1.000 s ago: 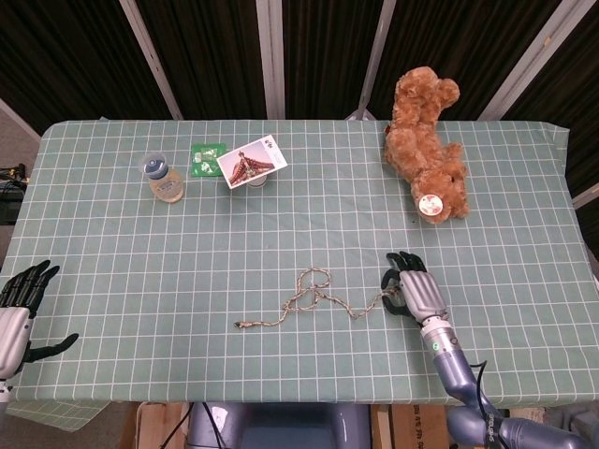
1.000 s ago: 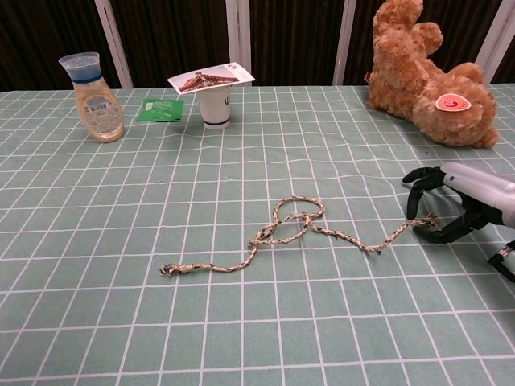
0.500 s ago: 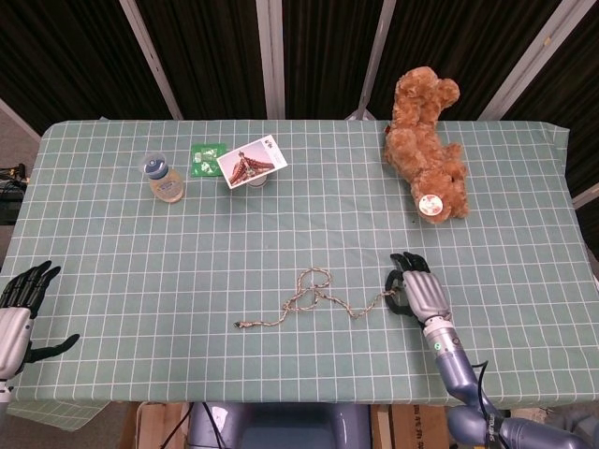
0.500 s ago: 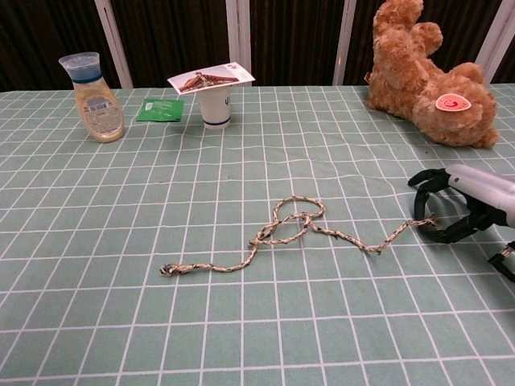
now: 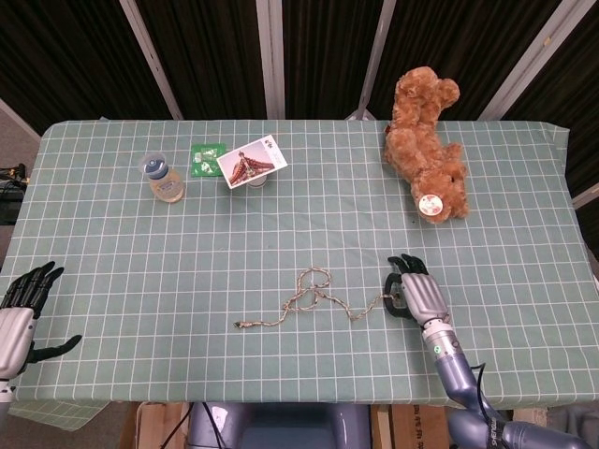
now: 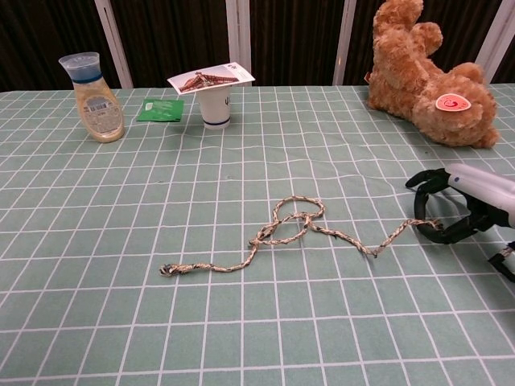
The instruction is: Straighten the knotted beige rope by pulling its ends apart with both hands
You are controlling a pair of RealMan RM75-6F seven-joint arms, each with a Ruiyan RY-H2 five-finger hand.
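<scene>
Chest view: right hand (image 6: 463,205) curls loosely around the knotted beige rope (image 6: 298,233) end; grasp unclear.

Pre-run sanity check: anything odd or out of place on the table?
Two things. The teddy bear lies toppled on its side at the far right. A postcard sits balanced flat on top of the white cup, overhanging its rim. The knotted rope is expected; nothing spilled.

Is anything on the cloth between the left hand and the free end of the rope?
Nothing visible. The left hand sits at the table's near left edge, and only bare tablecloth lies between it and the rope's loose end. The bottle and cup stand far behind.
</scene>
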